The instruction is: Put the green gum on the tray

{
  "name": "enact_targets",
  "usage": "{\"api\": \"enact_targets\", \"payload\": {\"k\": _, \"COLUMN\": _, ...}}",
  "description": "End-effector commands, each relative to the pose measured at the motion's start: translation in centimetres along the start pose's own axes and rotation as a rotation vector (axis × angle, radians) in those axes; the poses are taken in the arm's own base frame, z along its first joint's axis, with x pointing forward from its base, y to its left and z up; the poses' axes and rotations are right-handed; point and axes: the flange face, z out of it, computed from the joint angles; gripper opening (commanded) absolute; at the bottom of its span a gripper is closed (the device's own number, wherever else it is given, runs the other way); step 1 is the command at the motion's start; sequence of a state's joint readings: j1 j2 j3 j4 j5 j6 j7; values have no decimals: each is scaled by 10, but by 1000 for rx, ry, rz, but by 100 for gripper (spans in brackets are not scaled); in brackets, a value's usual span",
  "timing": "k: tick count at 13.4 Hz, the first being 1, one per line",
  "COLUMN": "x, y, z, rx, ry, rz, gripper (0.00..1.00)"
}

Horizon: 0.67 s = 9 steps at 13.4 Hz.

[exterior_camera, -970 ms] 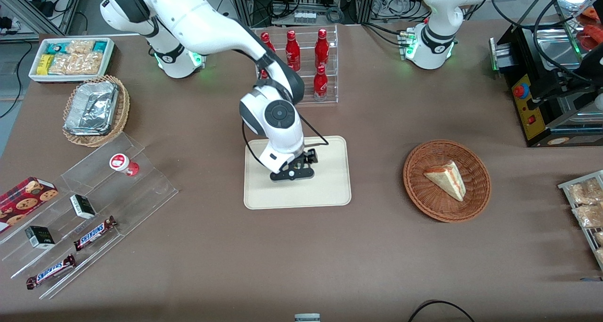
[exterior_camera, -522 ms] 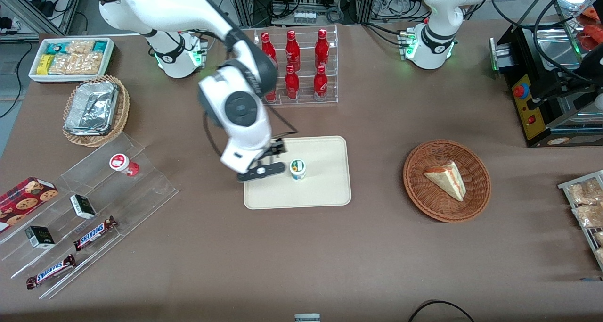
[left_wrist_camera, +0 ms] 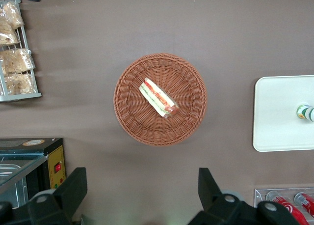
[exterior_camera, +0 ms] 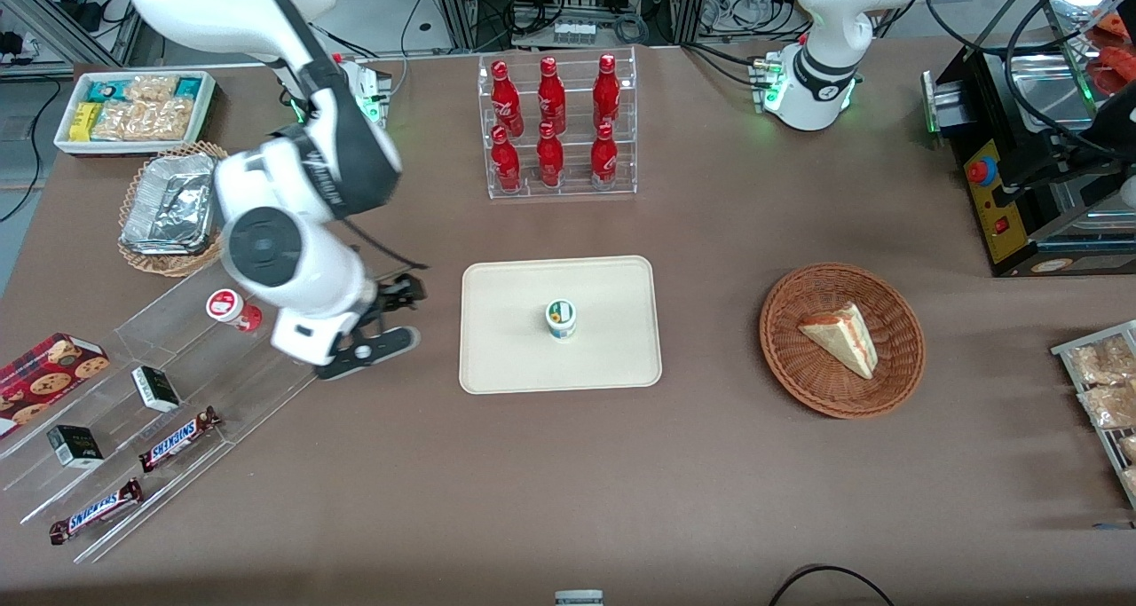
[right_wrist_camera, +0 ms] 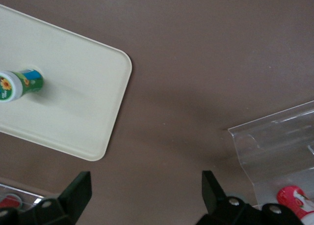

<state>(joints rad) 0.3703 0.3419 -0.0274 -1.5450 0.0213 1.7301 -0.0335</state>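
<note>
- Gripper hung empty over bare table between the acrylic shelf and the tray, fingers spread wide.
- Gum stood upright mid-tray; I judged placement done, only parking the arm left.
- Wrist view alone showed its green side; front view showed mainly the lid.

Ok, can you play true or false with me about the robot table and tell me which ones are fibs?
1. The green gum stands upright on the tray. True.
2. The gripper is holding the gum. False: it is open and empty, off the tray, toward the working arm's end of the table.
3. The brown basket holds a sandwich wedge. True.
4. The bottle rack holds green bottles. False: they are red.
</note>
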Motion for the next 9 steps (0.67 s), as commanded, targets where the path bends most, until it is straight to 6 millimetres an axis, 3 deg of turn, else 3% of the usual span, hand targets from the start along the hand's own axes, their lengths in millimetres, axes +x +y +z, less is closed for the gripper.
{"api": "enact_targets", "payload": {"k": 1, "x": -22, "y": 45, "z": -21, "rx": 15, "ry": 2, "rz": -36, "gripper": 100}}
{"api": "enact_targets", "payload": {"k": 9, "x": -116, "y": 148, "z": -73, "rx": 12, "ry": 73, "rz": 142, "gripper": 100}}
